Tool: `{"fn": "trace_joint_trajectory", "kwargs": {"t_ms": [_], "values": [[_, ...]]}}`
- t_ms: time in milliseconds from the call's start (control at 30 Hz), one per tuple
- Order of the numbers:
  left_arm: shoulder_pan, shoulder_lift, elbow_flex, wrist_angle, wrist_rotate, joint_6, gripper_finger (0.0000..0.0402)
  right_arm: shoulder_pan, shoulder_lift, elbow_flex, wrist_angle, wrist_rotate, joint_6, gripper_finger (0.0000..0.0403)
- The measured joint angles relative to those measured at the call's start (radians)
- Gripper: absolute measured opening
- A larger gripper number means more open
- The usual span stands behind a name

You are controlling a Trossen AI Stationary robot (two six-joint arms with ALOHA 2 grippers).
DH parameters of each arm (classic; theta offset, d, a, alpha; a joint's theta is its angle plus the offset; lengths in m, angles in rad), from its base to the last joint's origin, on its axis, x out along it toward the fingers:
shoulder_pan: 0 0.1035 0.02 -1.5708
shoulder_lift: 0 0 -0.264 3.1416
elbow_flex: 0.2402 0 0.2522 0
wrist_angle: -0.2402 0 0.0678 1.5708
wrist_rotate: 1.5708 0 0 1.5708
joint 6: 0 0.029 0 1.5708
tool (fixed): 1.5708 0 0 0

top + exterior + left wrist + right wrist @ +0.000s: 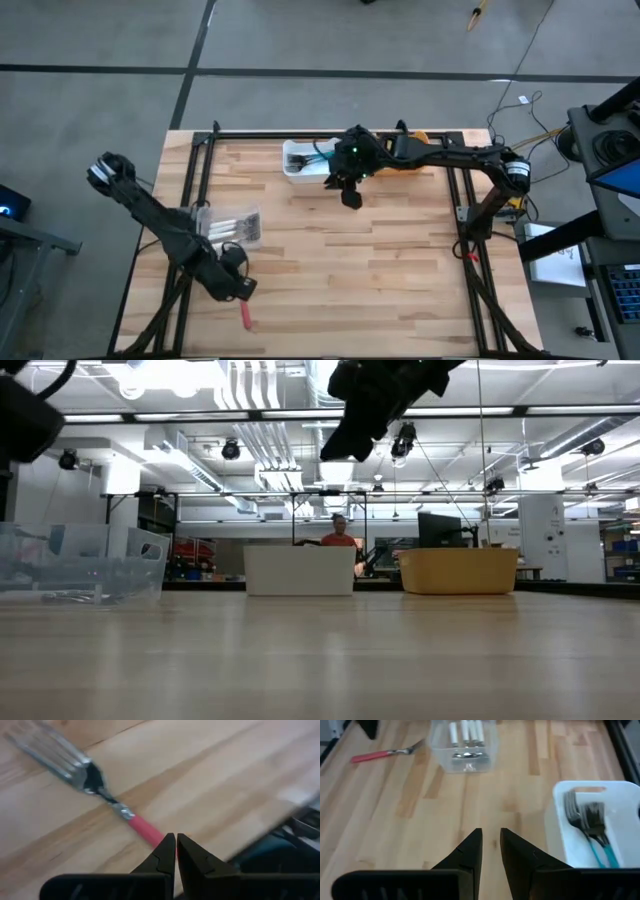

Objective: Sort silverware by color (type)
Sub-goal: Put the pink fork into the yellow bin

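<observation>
Item under the left hand: one red-handled fork (107, 802), lying flat on the desk (380, 260), metal head pointing away from the left hand (176, 851), slim red-pink handle running back under the fingertips. Left hand: fingers pressed nearly together directly above the handle's near end; they do not pinch the handle but merely sit over it. Seen from the right wrist, the same fork (387, 753) lies well ahead of the right hand (491, 851) and off to one side, next to the clear bin (464, 745), which holds white-handled silverware (466, 731). Right hand: raised over the desk just beside the white bin (600, 827), fingers slightly spread, nothing between them. In that bin: teal-handled forks (592, 832), metal heads dark and shiny. An orange bin (458, 570) stands past the white one; its contents are hidden. Risks, as judged: the handle is thin and lies flush on the wood, so closed fingertips may slide off or skate over it and push the fork along; a grip this far toward the handle's end would leave the heavier metal head to droop or swing; a loose hold could drop the fork outside any bin or into the wrong colour's bin.
</observation>
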State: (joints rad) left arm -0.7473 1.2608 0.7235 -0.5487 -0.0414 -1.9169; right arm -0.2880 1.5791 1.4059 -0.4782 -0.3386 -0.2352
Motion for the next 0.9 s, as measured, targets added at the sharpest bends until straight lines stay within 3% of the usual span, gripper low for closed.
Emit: {"fn": "trace_joint_trajectory", "kwargs": {"t_ms": [233,500,900], "values": [[-0.025,0.165,0.029,0.001,0.012,-0.06,0.0,0.058,0.0,0.006,0.0,0.081,0.009,0.0059],[-0.025,0.29,0.132,0.001,0.066,-0.067,0.0005,0.081,0.0,0.006,-0.019,0.086,0.006,0.0059],[-0.025,0.4,0.253,-0.18,0.05,-0.121,0.0111,0.081,0.0,0.006,-0.019,0.089,-0.002,0.0059]]}}
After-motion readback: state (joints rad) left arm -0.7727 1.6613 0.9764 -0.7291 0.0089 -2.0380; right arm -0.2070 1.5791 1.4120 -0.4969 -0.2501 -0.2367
